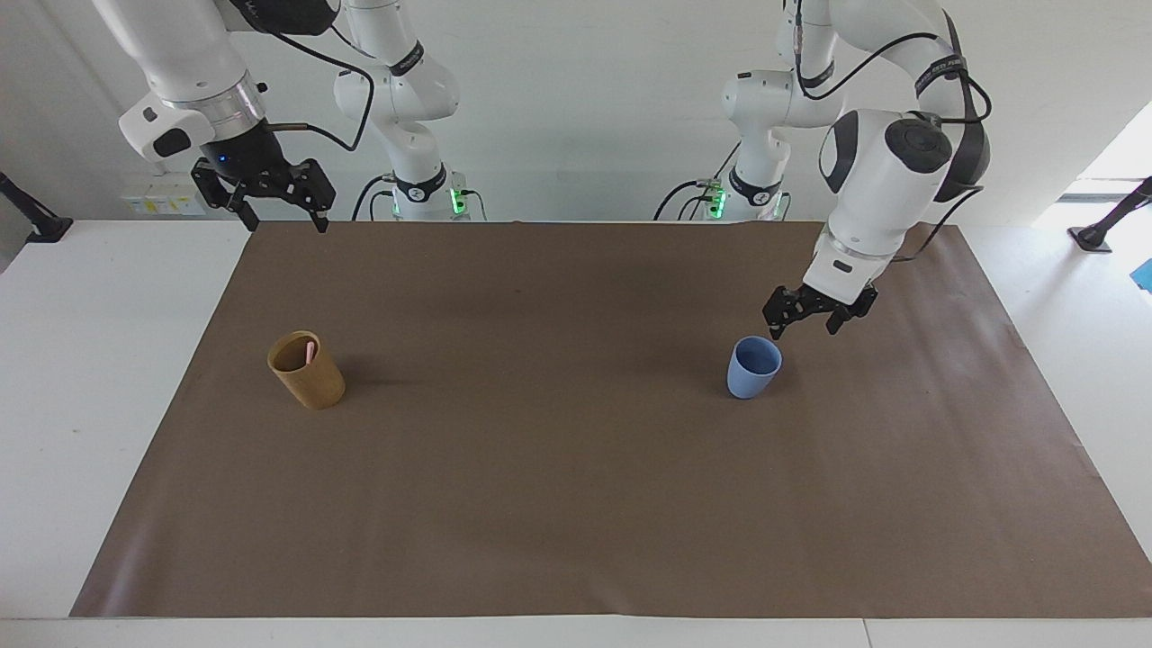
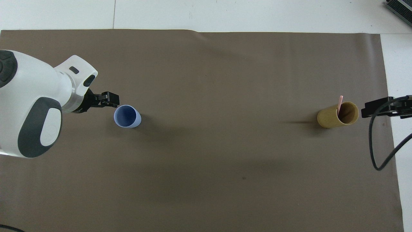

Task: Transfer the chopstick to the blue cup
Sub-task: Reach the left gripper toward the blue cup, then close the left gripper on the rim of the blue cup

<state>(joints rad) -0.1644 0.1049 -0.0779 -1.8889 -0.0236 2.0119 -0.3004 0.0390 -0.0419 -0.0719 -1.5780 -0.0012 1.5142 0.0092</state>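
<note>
This is a robotics lab bench. Two white Franka arms are bolted at one edge of a white table (image 1: pixel 81 378), green status lights glowing at their bases (cables loop loose along each arm). A plain brown mat (image 1: pixel 576 504) spreads beneath both grippers as the marked work area. Past the arms stands a bare white wall (image 1: pixel 576 108), with a socket strip (image 1: pixel 162 202) just beside the right gripper (image 1: pixel 281 220); black clamp stands (image 1: pixel 36 220) flank the table ends.

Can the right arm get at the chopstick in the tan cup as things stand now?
Probably yes. The chopstick stands in the tan cup, its tip above the rim and nothing over it. The right gripper, open, waits above the mat's edge at that end.
</note>
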